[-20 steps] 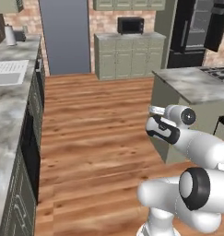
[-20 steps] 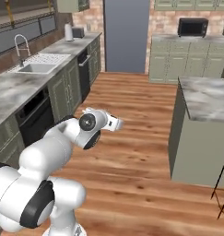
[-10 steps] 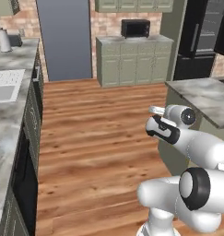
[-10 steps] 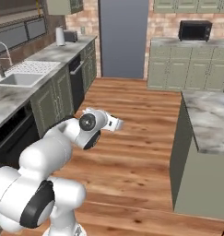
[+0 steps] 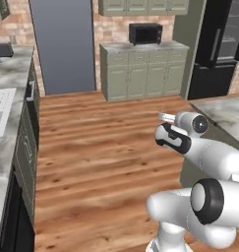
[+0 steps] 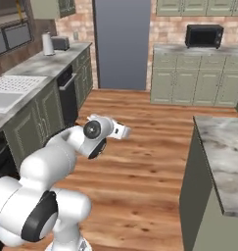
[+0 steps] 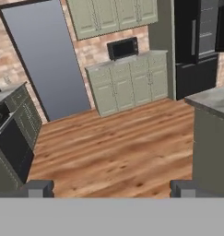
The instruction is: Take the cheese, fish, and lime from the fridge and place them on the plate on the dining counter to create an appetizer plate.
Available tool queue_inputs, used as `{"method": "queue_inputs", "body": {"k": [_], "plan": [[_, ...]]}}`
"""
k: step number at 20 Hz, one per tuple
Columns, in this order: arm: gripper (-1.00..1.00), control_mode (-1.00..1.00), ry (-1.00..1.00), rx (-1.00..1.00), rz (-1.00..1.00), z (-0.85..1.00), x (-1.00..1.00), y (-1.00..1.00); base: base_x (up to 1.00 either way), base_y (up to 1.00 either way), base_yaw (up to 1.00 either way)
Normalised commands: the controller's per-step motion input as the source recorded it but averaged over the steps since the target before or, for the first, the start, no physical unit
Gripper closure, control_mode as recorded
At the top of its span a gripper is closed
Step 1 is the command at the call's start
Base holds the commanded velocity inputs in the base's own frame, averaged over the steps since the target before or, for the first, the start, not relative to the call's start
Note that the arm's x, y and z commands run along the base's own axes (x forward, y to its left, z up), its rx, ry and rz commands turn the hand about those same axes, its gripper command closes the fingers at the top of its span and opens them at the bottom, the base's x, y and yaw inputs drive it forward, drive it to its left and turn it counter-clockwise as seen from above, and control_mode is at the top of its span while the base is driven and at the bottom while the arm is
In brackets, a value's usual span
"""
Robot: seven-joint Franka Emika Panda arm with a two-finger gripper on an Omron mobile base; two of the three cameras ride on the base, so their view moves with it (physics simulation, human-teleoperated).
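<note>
Gripper (image 7: 111, 189) is hanging spread wide and carrying nothing at the bottom of your hand view. You are watching the whole picture slide since a moment ago: the base is turning, so the fridge (image 7: 196, 46) is now showing black at the upper right. One of its doors is looking open, and the cheese is probably inside, unseen; keep driving toward it.

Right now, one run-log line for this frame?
phase: driving to fridge | gripper: open, empty | fridge: door open | microwave ahead on counter
</note>
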Motion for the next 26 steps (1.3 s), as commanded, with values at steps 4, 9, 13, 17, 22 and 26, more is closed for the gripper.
{"method": "queue_inputs", "body": {"k": [4,9,13,17,22,26], "plan": [[-1.0,1.0,0.0,0.0,0.0,0.0,0.0,0.0,1.0,0.0,-0.16],[-1.0,1.0,0.0,0.0,0.0,0.0,0.0,0.0,1.0,0.0,-0.23],[-1.0,1.0,0.0,0.0,0.0,0.0,0.0,0.0,1.0,0.02,-0.34],[-1.0,1.0,0.0,0.0,0.0,0.0,0.0,0.0,1.0,0.08,-0.4],[-1.0,1.0,0.0,0.0,0.0,0.0,0.0,0.0,1.0,0.1,-0.43],[-1.0,1.0,0.0,0.0,0.0,0.0,0.0,0.0,1.0,0.09,-0.48]]}}
